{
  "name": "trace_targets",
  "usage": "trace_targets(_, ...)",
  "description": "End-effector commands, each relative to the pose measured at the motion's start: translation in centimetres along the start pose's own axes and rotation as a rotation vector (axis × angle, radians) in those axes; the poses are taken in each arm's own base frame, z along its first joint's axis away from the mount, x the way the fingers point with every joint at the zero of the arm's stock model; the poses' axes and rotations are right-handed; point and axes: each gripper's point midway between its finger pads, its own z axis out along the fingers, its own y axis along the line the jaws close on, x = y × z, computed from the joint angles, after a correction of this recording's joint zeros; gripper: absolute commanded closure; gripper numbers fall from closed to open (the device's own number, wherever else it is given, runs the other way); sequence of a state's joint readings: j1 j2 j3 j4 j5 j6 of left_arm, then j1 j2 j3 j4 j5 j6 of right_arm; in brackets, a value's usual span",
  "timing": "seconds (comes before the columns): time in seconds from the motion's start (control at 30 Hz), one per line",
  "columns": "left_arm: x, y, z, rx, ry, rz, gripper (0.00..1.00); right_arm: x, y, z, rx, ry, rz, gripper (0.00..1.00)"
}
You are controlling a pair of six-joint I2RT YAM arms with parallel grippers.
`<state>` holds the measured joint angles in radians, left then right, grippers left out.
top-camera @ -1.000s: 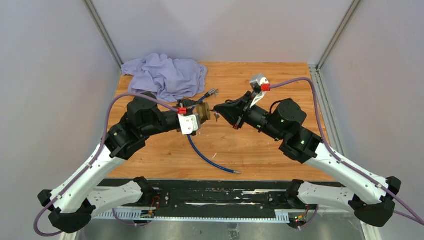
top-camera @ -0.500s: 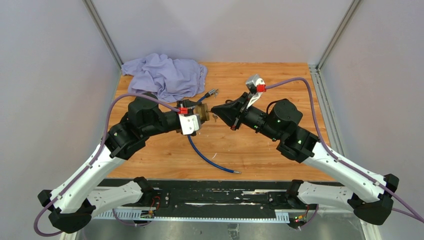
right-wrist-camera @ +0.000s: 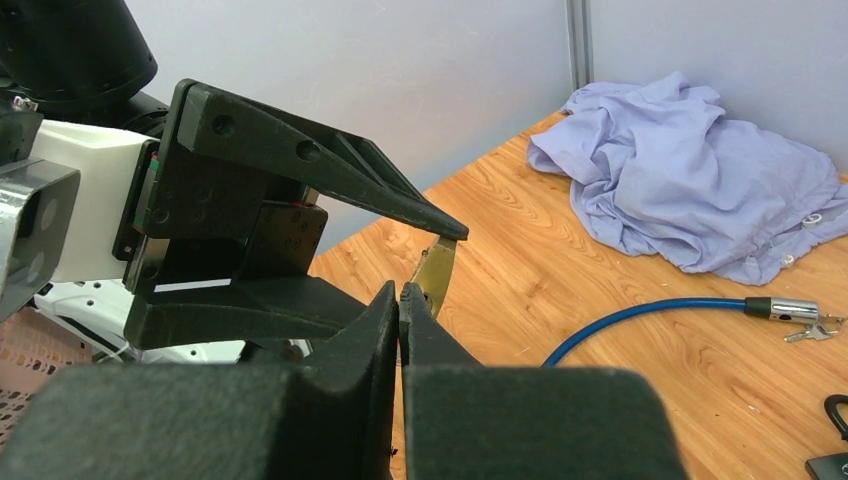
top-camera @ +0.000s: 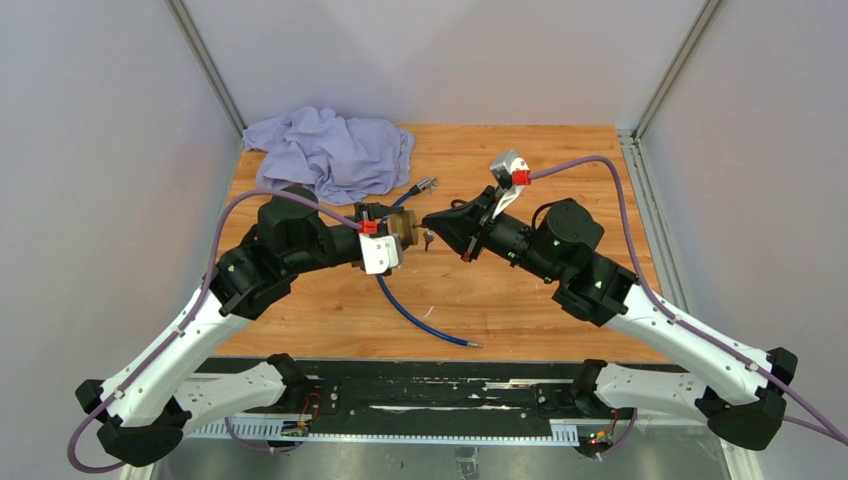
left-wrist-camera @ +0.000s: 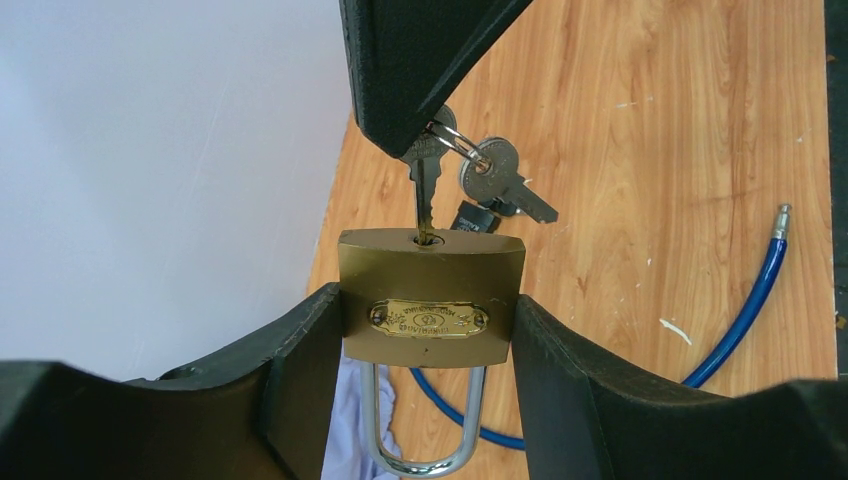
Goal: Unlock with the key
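L tool (left-wrist-camera: 430, 338) part-open, clamps brass padlock (left-wrist-camera: 432, 300) by its sides, held above tabletop (left-wrist-camera: 660, 140). R tool (right-wrist-camera: 400, 305) pinched tight on key (left-wrist-camera: 424, 185), tip just inside keyway. Risks: key off-axis, so it jams or slips in pinch; turning could twist lock out of L grip.

We find open passage over the right half of the light wooden tabletop (top-camera: 570, 140). A crumpled lavender cloth (top-camera: 335, 150) fills the far left corner. A blue coated cable (top-camera: 408, 315) snakes across the middle, beneath the left gripper (top-camera: 405, 228).
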<state>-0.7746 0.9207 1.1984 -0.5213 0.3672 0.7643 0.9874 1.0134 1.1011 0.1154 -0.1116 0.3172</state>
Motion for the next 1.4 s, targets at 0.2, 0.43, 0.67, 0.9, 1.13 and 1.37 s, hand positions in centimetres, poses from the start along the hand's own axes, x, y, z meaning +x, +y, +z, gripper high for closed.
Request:
trace_targets(0.2,-5.8,3.3,-2.0,-0.121,-0.195,0.118,1.0,1.5,0.3,-0.7,-0.007,0.016,0.029,0.99)
trace_targets(0.43,-5.6,2.9,-1.9,-0.104,-0.191,0.128,1.0,1.5,0.5,-1.0,-0.016,0.012,0.038,0.99)
trace_targets(0.67,-4.1,2.2,-1.6,-0.063,-0.13,0.265,1.0,1.0,1.1,-0.9,-0.04,0.021,0.04,0.99)
trace_targets(0.9,-3.1,2.6,-1.5,-0.078,-0.086,0.335,1.0,2.0,0.8,-0.6,-0.024,0.065,0.048,0.99)
trace_targets(1.13,-2.8,2.6,-1.5,-0.08,-0.073,0.395,1.0,1.9,1.1,-0.1,-0.032,0.067,0.073,0.99)
trace_targets(1.37,-1.7,1.4,-1.4,-0.043,-0.051,0.526,1.0,1.7,1.4,-0.2,-0.041,0.068,0.097,0.99)
